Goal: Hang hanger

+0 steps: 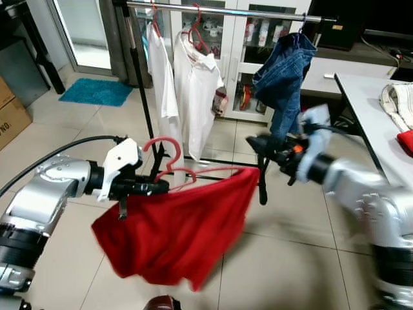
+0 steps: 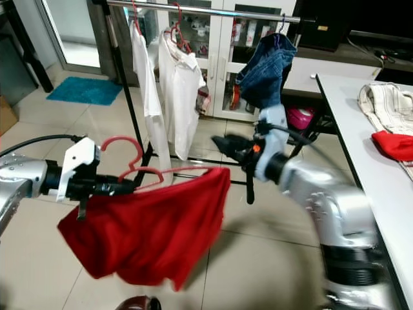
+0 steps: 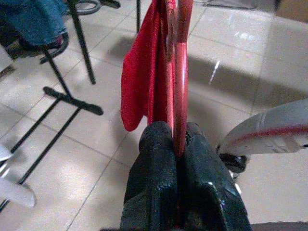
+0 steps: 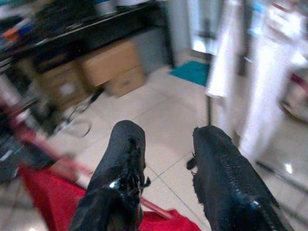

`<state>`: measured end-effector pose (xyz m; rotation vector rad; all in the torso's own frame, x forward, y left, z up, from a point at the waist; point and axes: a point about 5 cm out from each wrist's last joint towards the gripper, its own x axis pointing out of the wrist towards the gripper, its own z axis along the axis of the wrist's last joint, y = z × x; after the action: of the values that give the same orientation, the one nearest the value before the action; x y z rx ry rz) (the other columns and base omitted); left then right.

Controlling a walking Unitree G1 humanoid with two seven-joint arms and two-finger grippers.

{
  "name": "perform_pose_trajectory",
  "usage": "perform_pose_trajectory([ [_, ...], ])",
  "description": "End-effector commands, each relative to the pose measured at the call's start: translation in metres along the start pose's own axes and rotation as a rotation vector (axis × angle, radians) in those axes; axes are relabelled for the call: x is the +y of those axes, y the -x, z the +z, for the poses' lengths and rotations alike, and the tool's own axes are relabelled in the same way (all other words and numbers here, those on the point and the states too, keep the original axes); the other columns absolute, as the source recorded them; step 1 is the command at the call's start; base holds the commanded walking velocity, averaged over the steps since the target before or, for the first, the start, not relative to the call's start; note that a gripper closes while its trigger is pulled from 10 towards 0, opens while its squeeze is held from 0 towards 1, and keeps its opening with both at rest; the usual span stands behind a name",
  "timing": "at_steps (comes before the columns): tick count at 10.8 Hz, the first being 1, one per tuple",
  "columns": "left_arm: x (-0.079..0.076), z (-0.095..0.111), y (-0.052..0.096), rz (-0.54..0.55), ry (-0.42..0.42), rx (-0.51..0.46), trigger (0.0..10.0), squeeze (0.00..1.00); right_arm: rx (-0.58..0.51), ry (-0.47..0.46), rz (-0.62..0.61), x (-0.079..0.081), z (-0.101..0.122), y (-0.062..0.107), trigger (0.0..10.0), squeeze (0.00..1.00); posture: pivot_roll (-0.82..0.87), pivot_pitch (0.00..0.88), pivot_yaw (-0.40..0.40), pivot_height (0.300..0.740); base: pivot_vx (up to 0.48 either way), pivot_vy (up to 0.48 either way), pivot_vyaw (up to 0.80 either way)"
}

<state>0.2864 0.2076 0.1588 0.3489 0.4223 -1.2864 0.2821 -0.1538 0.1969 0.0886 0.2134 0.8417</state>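
Left wrist view: left pincer (image 3: pixel 177 144) clamps red hanger (image 3: pixel 180 72).

red hanger (image 1: pixel 169 169) | red cloth (image 1: pixel 177 231) draped | held mid-air, hook upright

Both arms silver metal w/ rounded, ribbed joint housings and darker bands near the shoulders. Left arm (image 1: pixel 45 190): black cable arcs along its top to the wrist, where a white angular housing sits behind a black collar; left gripper (image 1: pixel 161 186) has two long black fingers (image 3: pixel 156 178), thick w/ a rough matte surface. Right arm (image 2: pixel 329 200): pale bluish wrist block, small orange mark, thin black cable looping over; right gripper (image 4: pixel 166 144) black, fingers textured, edges frayed.
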Motion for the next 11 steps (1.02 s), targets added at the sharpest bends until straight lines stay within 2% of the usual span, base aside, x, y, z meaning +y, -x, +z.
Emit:
perform_pose_trajectory([
  [1,-0.001,0.010,0.003,-0.021,-0.051,-0.027,0.0,0.00,0.013,0.082,0.099,0.011,0.001,0.001,10.0,1.00,-0.02,0.000,0.003,0.740,0.000,0.000,0.00],
  [2,-0.005,0.013,0.002,-0.067,-0.059,-0.036,0.0,0.00,0.055,0.160,0.186,0.020,-0.001,0.001,10.0,1.00,-0.02,0.000,-0.001,0.740,0.000,0.000,0.00],
  [4,-0.010,0.013,0.003,-0.139,-0.089,0.038,0.0,0.00,0.152,0.306,0.304,0.035,-0.011,-0.004,10.0,1.00,-0.02,0.000,-0.012,0.740,0.000,0.000,0.00],
  [5,-0.007,0.011,0.005,-0.130,-0.122,0.097,0.0,0.00,0.171,0.326,0.346,0.041,-0.014,-0.008,10.0,0.00,-0.02,0.000,-0.014,0.740,0.000,0.000,0.00],
  [7,-0.005,0.014,0.004,-0.133,-0.157,0.112,0.0,0.00,0.172,0.309,0.418,0.052,-0.020,-0.017,10.0,0.00,-0.01,0.000,-0.017,0.740,0.000,0.000,0.00],
  [8,-0.005,0.018,0.002,-0.137,-0.182,0.121,0.0,0.00,0.199,0.289,0.453,0.060,-0.031,-0.026,0.0,0.00,-0.01,0.000,-0.017,0.740,0.000,0.000,0.00],
  [9,-0.005,0.022,0.002,-0.138,-0.213,0.130,0.0,0.00,0.234,0.276,0.460,0.063,-0.040,-0.033,0.0,0.00,-0.01,0.000,-0.018,0.740,0.000,0.000,0.00],
  [11,-0.007,0.026,0.001,-0.147,-0.252,0.138,0.0,0.00,0.264,0.249,0.403,0.058,-0.047,-0.041,0.0,0.00,-0.01,0.000,-0.020,0.740,0.000,0.000,0.00],
])
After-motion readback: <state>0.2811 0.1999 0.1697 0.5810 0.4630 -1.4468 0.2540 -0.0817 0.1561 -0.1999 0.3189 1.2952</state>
